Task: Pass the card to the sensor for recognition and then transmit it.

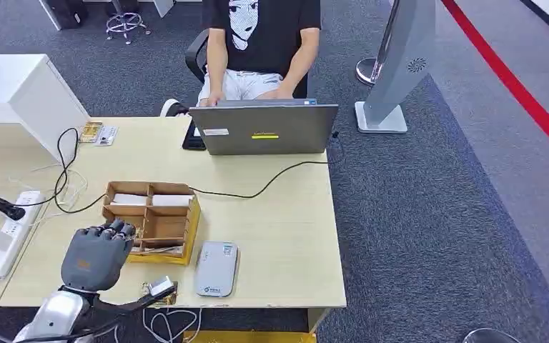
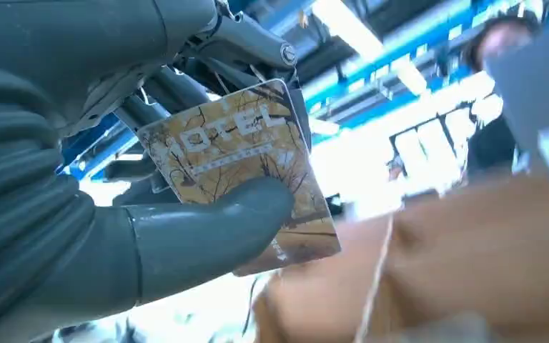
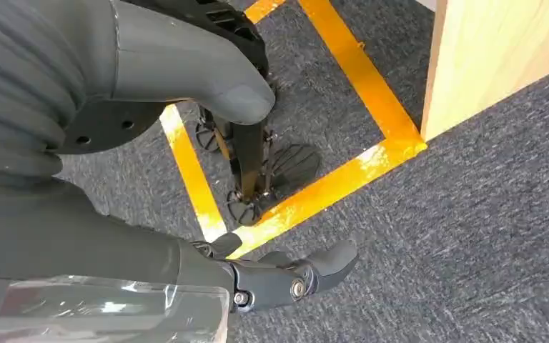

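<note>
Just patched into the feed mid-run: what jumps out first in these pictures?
The left hand stands out, raised over the near left part of the table beside the wooden compartment box; the left wrist view shows its thumb pinning a brown hotel card against the fingers. Just right of the box lies the grey card sensor. Across the table, a person sits at a grey laptop.

Your left hand [image 1: 96, 256]: matt grey plastic. Card [image 2: 239, 175] glossy, printed. Tray [image 1: 154, 219] bare wood; table [image 1: 286, 236] smooth pale laminate; carpet [image 1: 457, 214] rough.
</note>
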### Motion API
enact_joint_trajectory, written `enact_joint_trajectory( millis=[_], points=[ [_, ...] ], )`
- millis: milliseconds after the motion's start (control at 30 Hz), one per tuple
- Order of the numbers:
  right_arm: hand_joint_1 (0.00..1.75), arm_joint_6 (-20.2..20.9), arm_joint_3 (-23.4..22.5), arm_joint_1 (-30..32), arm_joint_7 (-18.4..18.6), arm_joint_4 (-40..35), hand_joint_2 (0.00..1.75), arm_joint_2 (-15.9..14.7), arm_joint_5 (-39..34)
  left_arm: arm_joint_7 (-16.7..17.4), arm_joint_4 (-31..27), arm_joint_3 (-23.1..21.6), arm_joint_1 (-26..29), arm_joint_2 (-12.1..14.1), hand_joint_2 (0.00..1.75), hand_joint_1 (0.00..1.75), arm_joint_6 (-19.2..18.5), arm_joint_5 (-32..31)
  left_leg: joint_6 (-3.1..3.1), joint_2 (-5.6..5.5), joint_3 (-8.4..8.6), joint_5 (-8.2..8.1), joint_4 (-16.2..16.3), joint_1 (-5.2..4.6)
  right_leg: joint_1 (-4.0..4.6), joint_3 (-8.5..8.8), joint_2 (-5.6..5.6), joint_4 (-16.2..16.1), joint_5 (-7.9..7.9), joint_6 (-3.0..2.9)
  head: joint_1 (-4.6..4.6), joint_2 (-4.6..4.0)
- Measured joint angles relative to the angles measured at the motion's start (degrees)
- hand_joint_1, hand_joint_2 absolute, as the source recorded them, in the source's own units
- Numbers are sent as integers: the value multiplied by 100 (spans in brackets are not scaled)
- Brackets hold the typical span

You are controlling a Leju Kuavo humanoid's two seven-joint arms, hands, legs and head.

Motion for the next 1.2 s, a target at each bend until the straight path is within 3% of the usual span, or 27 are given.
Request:
enact_joint_trajectory(
  millis=[167, 367, 533, 600, 733, 900, 1200],
  points=[
    [0, 9, -55, -8, -7, 0, 175, 0, 52, -192, -540, 164, -93, -131, 175, 175, -107, 0, 0, 0, 2, 0, 0, 1, 1, 1, 1, 0, 0, 0, 0, 0],
    [0, 24, -96, -16, -7, 0, 175, 0, 98, -203, -799, 190, -142, -179, 175, 175, -107, 0, 0, 0, 1, 0, -1, 1, 1, 0, 0, 1, 0, 0, 2, 0],
    [0, 105, -144, -26, -7, 0, 175, 0, 314, 84, -860, 240, -562, -20, 175, 175, -560, 0, 0, -2, 1, 1, -1, 1, 1, 0, -1, 1, 0, 0, 0, 0],
    [0, 136, -144, -28, -2, 0, 175, 0, 453, 114, -622, 396, -900, 46, 175, 175, -691, 2, -4, -3, 2, 8, -1, 3, 2, -1, -2, 1, 2, -1, 2, 0],
    [0, 234, -144, -53, -9, 0, 175, 0, 736, 306, 580, 740, -1988, 390, 175, 175, -772, 2, -17, -3, 0, 25, -2, 10, 10, -8, 0, 6, 20, -19, 2, 0],
    [0, 267, -144, -99, 6, 0, 175, 0, 896, 173, 1687, 957, -3057, 647, 175, 175, -778, 2, -17, 1, -3, 33, -2, 10, 9, -9, 4, 11, 24, -20, -7, 0],
    [0, 264, -144, -96, 39, 0, 175, 4, 977, 53, 2182, 1174, -3162, 665, 175, 175, -728, 2, -15, -1, -12, 31, -2, 7, 7, -16, 2, 8, 23, -19, -2, 0]
  ],
)
